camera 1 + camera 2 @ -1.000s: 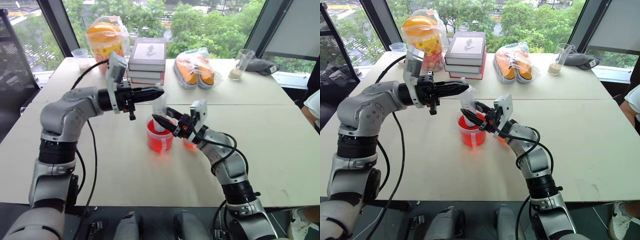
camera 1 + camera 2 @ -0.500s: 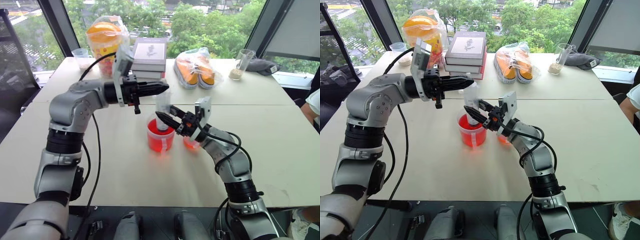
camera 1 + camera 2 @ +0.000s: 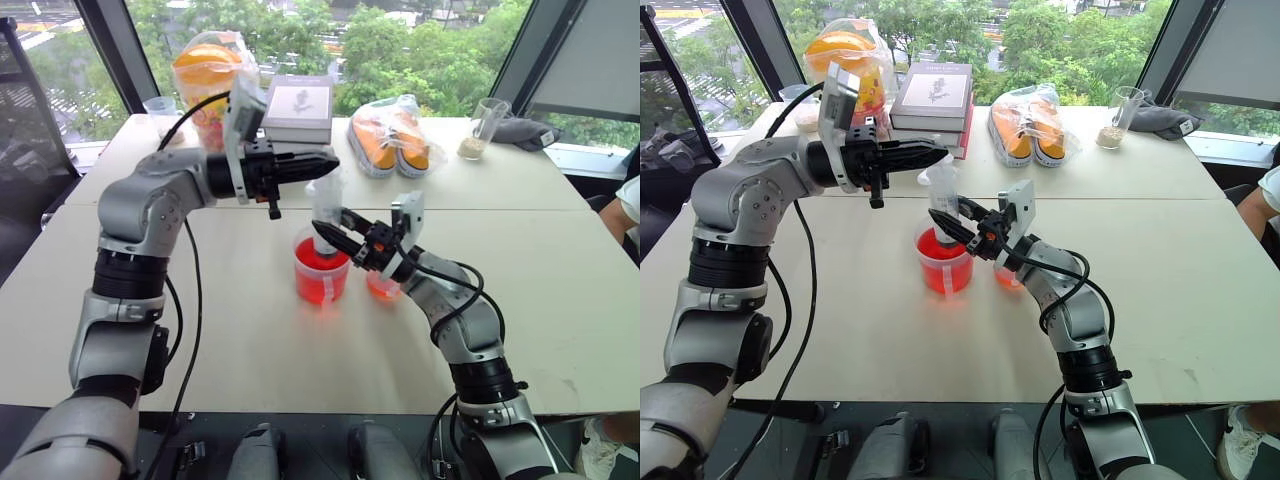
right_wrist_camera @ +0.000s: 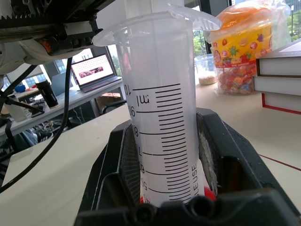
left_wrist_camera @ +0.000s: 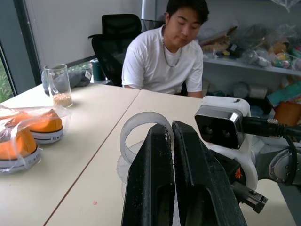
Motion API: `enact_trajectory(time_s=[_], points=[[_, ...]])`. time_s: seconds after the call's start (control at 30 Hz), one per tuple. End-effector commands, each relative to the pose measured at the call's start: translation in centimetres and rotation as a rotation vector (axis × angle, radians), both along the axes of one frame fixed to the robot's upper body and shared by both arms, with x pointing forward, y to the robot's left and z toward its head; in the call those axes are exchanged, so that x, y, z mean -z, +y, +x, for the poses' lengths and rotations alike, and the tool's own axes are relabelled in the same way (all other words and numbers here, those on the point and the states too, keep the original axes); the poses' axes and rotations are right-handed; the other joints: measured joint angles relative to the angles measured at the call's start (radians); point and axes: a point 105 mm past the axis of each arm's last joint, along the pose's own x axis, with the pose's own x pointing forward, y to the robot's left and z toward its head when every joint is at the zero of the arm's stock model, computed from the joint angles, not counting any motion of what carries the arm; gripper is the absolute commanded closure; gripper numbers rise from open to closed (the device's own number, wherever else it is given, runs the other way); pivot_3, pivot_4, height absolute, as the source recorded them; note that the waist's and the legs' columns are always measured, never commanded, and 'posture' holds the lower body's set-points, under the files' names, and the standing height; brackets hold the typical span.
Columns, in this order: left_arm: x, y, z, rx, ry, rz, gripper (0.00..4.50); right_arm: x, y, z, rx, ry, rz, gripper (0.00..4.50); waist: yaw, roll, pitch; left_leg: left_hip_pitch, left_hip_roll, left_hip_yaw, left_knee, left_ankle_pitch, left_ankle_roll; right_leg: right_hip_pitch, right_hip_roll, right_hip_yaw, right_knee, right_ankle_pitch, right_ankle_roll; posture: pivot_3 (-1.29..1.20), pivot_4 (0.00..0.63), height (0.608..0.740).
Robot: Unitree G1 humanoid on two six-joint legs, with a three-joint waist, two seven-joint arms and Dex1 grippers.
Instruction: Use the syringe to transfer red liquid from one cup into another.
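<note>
The syringe (image 3: 324, 212) stands upright with its tip down in the larger cup (image 3: 943, 272), which holds red liquid (image 3: 320, 286). My right gripper (image 3: 326, 236) is shut on the graduated barrel (image 4: 160, 127), just above the cup's rim. My left gripper (image 3: 326, 163) reaches in level from the left. It is shut on the white plunger head (image 5: 140, 126) at the syringe's top. The smaller cup (image 3: 383, 288), tinted orange-red low down, stands just right of the larger one, under my right wrist.
A stack of books (image 3: 296, 112), bagged orange shoes (image 3: 392, 135) and a bagged orange snack jar (image 3: 210, 78) line the table's far side. Clear cups with beige grains (image 3: 484, 126) (image 3: 160, 112) stand at the far corners. A person (image 5: 173, 52) sits at the table's right end.
My left gripper has risen slightly with the plunger head. The right gripper and both cups have stayed where they were.
</note>
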Motion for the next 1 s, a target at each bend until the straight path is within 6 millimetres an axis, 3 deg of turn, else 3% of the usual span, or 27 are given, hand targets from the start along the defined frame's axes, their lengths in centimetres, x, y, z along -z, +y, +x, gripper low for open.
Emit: enact_trajectory(time_s=[0.03,0.73,1.0], points=[[-4.6,0.7,-0.7,-0.03,-0.179,-0.077,4.45,0.6,1.6,-1.2,-0.097,0.006,-0.036,3.13,0.0,0.0,0.0,0.0,0.0,0.0,0.0,0.0,0.0,0.0,0.0,0.0,0.0,0.0,0.0,0.0,0.15,0.74],[-5.0,0.9,-0.8,-0.036,-0.2,-0.089,4.45,0.2,1.8,-1.3,-0.106,-0.003,-0.04,3.13,0.0,0.0,0.0,0.0,0.0,0.0,0.0,0.0,0.0,0.0,0.0,0.0,0.0,0.0,0.0,0.0,0.15,0.74],[-4.5,0.9,-0.9,-0.028,-0.167,-0.09,4.45,-1.8,1.5,-1.2,-0.1,-0.07,-0.044,3.13,-0.001,0.0,0.0,0.0,0.0,0.0,0.0,0.0,0.0,0.0,0.0,0.0,0.0,0.0,0.0,0.0,0.15,0.74]])
